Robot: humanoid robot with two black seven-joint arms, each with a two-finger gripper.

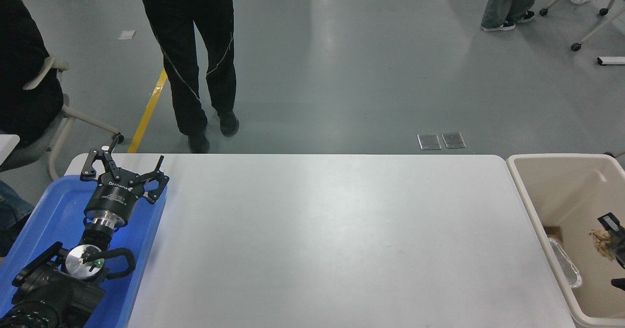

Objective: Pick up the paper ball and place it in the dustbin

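Observation:
The paper ball [599, 242], a small wrinkled tan wad, is inside the beige dustbin [525, 191] at the table's right end. My right gripper [613, 251] reaches into the bin from the right edge and is mostly cut off. Two of its black fingertips [608, 219] show wide apart, with the wad between them, close to the upper one. Whether the wad touches the bin floor I cannot tell. My left gripper [124, 169] is parked open and empty over the blue tray [44, 230] at the lower left.
A foil container [565, 263] and a brown scrap [553, 231] lie in the bin along its left wall. A person in black trousers [195, 64] stands at the table's far edge. A seated person [22, 69] is at the far left.

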